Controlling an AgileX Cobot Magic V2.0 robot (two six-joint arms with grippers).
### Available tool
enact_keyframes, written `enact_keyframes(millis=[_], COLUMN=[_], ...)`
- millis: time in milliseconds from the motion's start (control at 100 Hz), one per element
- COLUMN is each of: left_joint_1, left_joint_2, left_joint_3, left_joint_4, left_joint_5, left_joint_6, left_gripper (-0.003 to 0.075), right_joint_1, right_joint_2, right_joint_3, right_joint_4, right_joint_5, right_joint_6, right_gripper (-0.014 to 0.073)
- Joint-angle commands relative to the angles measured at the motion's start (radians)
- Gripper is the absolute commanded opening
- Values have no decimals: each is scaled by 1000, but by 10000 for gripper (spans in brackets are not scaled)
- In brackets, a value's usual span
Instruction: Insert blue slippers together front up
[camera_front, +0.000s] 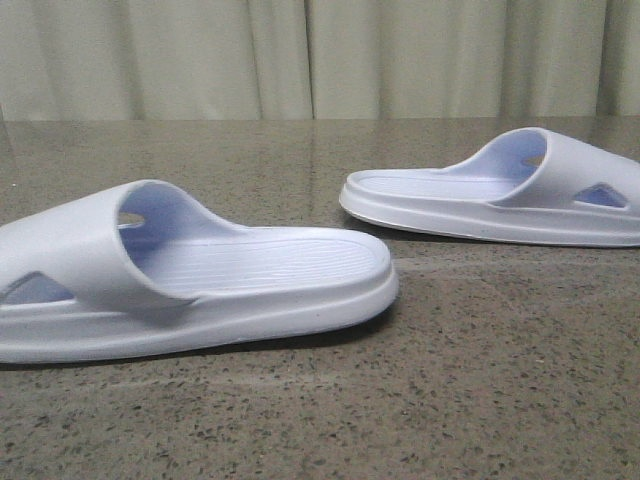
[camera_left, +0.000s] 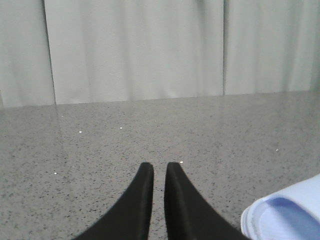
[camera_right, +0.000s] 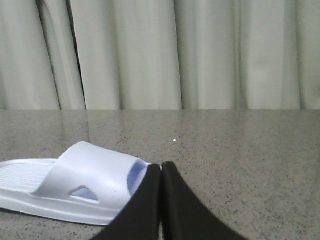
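Two slippers, sole-down on the counter (camera_front: 480, 400), well apart and not yet joined. Near slipper (camera_front: 190, 275) low on the left of the front view, strap toward the left edge, ribbed footbed running rightward. Far slipper (camera_front: 500, 195) further back on the right, strap toward the right, footbed reaching leftward. Pointed opposite ways, then, so likely laid out as a start position: one for each arm, each needing a turn before any nesting with fronts upward. Nothing lifted, nothing gripped.

Left tool (camera_left: 159, 172) low over bare counter, tips drawn close with only a thin slit between, empty. Right tool (camera_right: 161, 170) likewise pressed together at the tips, holding nothing, set just in front of a slipper (camera_right: 75, 185) in its own view. Probably both parked closed while waiting, since neither touches foam.

Cut off: the near slipper's toe end past the left frame edge, the far one's past the right. Only a rounded corner of a slipper (camera_left: 285, 217) visible beside the left tool; which end, impossible to tell. Neither arm visible from the front. Cut-outs on the far sides of the straps partly visible. Beyond, pale curtain (camera_front: 300, 55).
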Motion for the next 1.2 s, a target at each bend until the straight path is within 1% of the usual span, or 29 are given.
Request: enact_keyframes(millis=[0, 90, 190, 290, 350, 530, 670, 720, 810, 930, 1130, 1190], left_joint_1=[-9, -9, -9, -7, -5, -5, -5, -5, -5, -5, -5, -5], left_joint_2=[-28, -28, -28, -26, -12, 109, 298, 365, 469, 555, 615, 622], left_joint_3=[7, 7, 0, -37, -69, -207, -353, -399, -469, -507, -507, -507], left_joint_4=[-103, -197, -341, -477, -510, -551, -555, -555, -553, -558, -580, -582], left_joint_5=[-97, -113, -126, -83, -38, 76, 213, 250, 295, 301, 303, 308], left_joint_6=[-11, -11, -11, -11, -11, -11, -11, -11, -11, -11, -11, -11], left_gripper=[15, 15, 15, 15, 15, 15, 15, 15, 15, 15, 17, 28], right_joint_1=[-7, -7, -7, -7, -7, -7, -7, -7, -7, -7, -7, -7], right_joint_2=[-18, -18, -18, -18, -16, 50, 164, 216, 292, 357, 421, 431], right_joint_3=[10, -11, -48, -104, -153, -307, -446, -503, -578, -616, -618, -618], right_joint_4=[-1, 7, 39, 55, 55, 55, 55, 55, 55, 65, 144, 156], right_joint_5=[-99, -88, -61, -1, 54, 220, 377, 444, 520, 539, 551, 551], right_joint_6=[4, 22, 22, 22, 22, 22, 22, 22, 22, 23, 23, 23], right_gripper=[-106, -106, -106, -106, -106, -106, -106, -106, -91, -78, -75, -48])
